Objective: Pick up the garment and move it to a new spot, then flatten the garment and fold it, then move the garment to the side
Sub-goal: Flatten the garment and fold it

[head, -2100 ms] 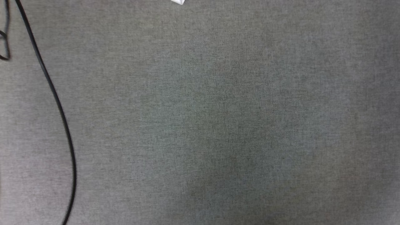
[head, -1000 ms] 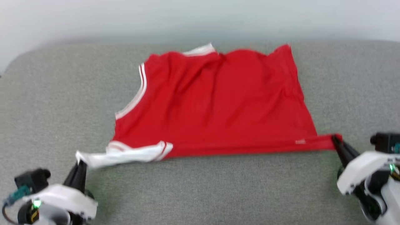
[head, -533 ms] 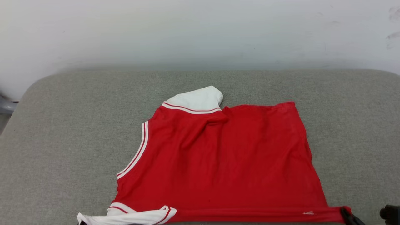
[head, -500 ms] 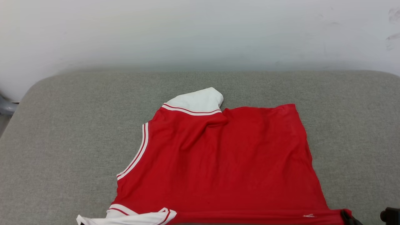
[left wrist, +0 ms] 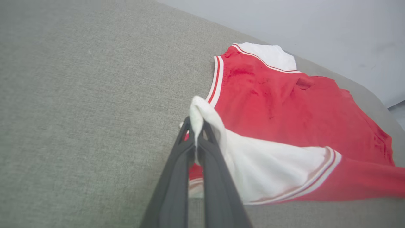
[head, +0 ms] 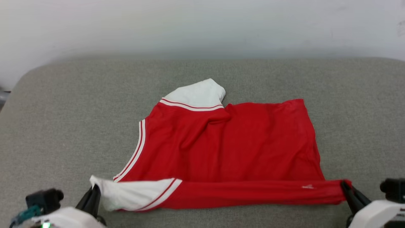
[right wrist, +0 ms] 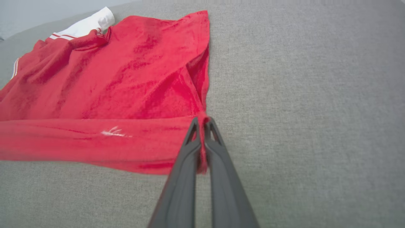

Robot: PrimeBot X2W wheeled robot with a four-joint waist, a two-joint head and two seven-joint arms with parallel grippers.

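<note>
The garment [head: 240,148] is red with white sleeves [head: 196,93], red-and-white striped trim [head: 139,148] and a small white logo [head: 307,186]. The worktop [head: 63,110] is flecked grey fabric.

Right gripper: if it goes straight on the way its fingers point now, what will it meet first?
The right gripper is shut on a corner of the garment, so it would first push into that red fabric along its side edge. Beyond that, probably the grey cushion; depth is unclear.

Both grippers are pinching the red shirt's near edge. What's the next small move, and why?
Probably draw both corners slightly toward the robot. The left gripper pinches the white sleeve, the right gripper the hem corner of the red, white-sleeved jersey T-shirt, yet creases bunch by the far sleeve.
</note>
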